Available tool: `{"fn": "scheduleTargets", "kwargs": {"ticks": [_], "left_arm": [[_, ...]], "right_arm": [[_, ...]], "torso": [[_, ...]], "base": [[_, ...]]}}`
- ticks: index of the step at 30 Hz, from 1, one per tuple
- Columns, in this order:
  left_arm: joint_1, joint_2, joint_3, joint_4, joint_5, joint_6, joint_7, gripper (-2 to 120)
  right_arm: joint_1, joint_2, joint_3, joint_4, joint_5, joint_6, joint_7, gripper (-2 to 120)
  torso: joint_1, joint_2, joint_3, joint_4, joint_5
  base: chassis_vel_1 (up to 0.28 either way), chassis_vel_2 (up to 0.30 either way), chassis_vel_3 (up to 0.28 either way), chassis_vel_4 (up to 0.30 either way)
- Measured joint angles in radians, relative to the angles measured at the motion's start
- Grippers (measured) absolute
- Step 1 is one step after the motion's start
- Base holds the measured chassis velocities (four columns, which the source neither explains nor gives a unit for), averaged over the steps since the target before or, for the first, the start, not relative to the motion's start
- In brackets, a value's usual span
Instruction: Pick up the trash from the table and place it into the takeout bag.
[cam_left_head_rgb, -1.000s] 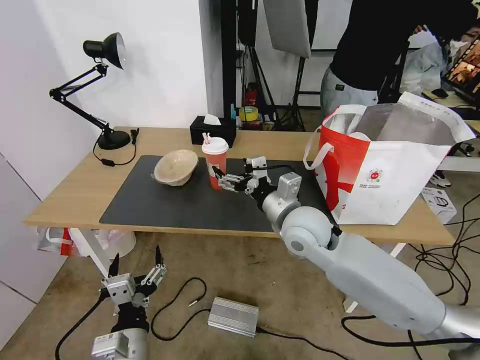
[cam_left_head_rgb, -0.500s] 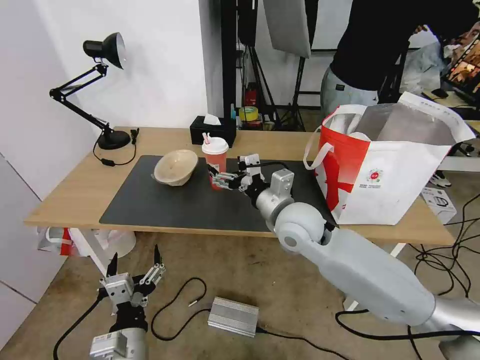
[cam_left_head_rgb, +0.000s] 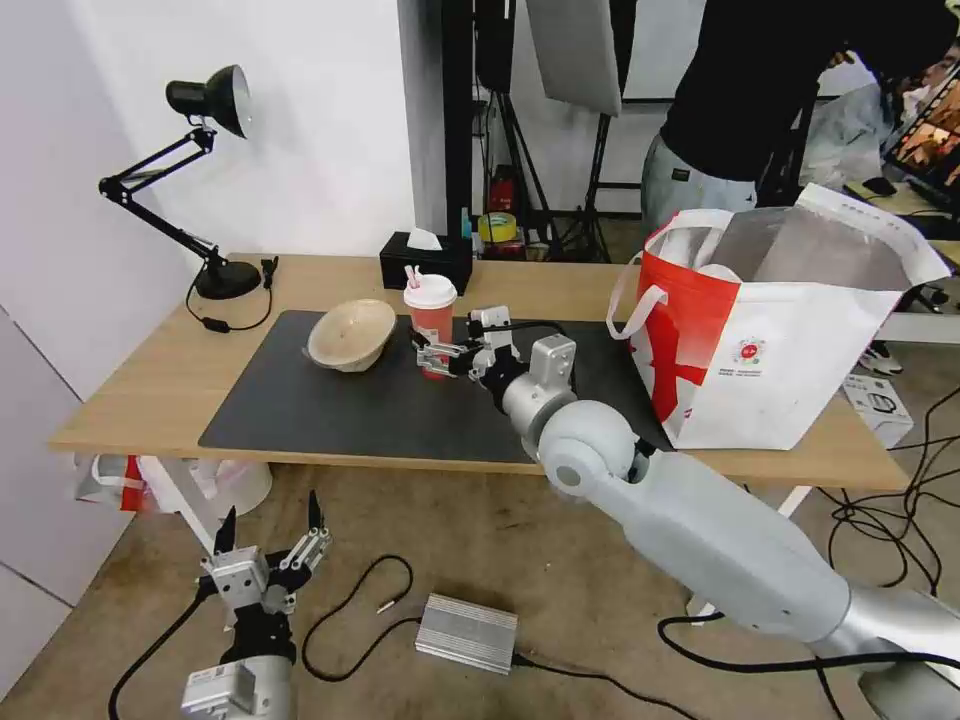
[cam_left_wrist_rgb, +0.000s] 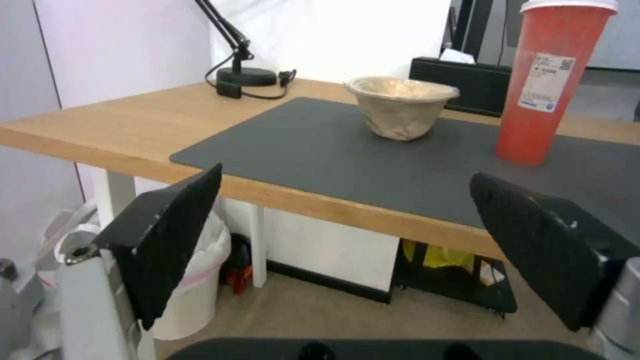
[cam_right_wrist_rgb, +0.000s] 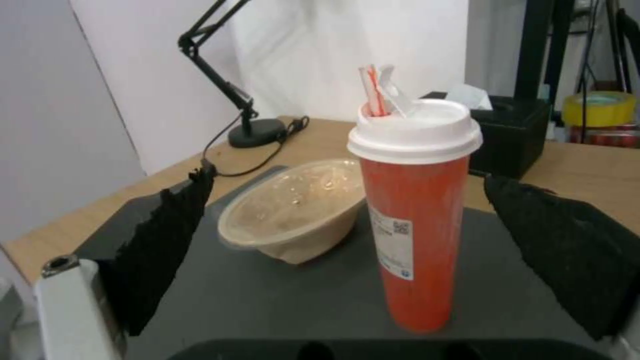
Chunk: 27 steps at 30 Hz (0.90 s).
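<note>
A red drink cup (cam_left_head_rgb: 430, 318) with white lid and straw stands on the dark mat (cam_left_head_rgb: 330, 415) of the light-wood table (cam_left_head_rgb: 140, 385). My right gripper (cam_left_head_rgb: 432, 355) is open in front of the cup's upper part. In the right wrist view the cup (cam_right_wrist_rgb: 413, 220) stands between the two black fingers (cam_right_wrist_rgb: 167, 240), apart from both. A beige paper bowl (cam_left_head_rgb: 351, 334) lies tilted left of the cup. The red-and-white takeout bag (cam_left_head_rgb: 790, 340) stands open at the table's right end. My left gripper (cam_left_head_rgb: 268, 535) hangs open just above table height, facing the table's front edge (cam_left_wrist_rgb: 280, 192).
A black tissue box (cam_left_head_rgb: 425, 260) sits behind the cup and a black desk lamp (cam_left_head_rgb: 205, 180) at the back left. A person stands behind the bag. Cables and a silver box (cam_left_head_rgb: 466, 632) lie on the floor, with a white bin (cam_left_wrist_rgb: 200, 280) under the table.
My right gripper has slid left across the mat towards the red cup, but its open fingers are still short of it. The left arm has hardly moved.
</note>
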Motion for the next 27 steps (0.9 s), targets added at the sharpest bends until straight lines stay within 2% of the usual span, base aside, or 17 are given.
{"fn": "scheduleTargets", "kwargs": {"ticks": [27], "left_arm": [[0.003,0.0,0.003,0.0,0.002,0.0,-0.001,100]], "right_arm": [[0.037,0.021,-0.015,-0.069,0.0,-0.026,0.03,100]], "torso": [[0.0,0.0,0.0,0.0001,0.0]], "base": [[0.0,0.0,0.0,0.0]]}}
